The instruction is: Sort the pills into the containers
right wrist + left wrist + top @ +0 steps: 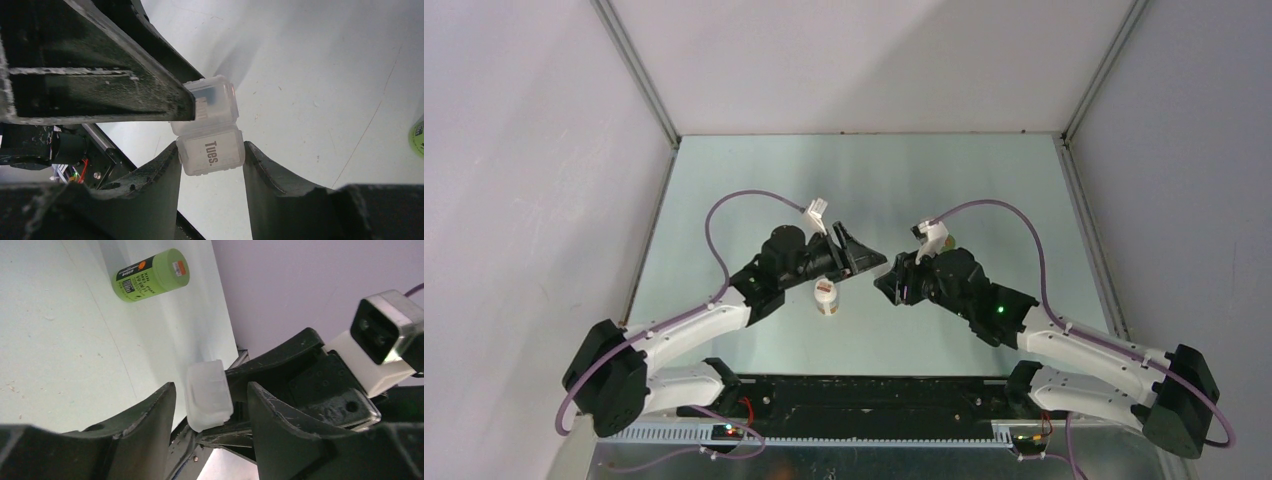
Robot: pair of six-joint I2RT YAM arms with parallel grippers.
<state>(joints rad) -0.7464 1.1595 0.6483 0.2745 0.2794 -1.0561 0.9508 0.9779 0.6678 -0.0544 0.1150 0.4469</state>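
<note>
My right gripper clamps the Tues. end of the pill box above the worktop at mid-frame, its long axis running toward my left gripper, whose half-open jaws straddle the other end, not yet clamped.

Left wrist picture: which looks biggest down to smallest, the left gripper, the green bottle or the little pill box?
1. the left gripper, by far the largest.
2. the green bottle and the pill box look about alike. The box sits nearer the camera, so I won't rank them.
</note>
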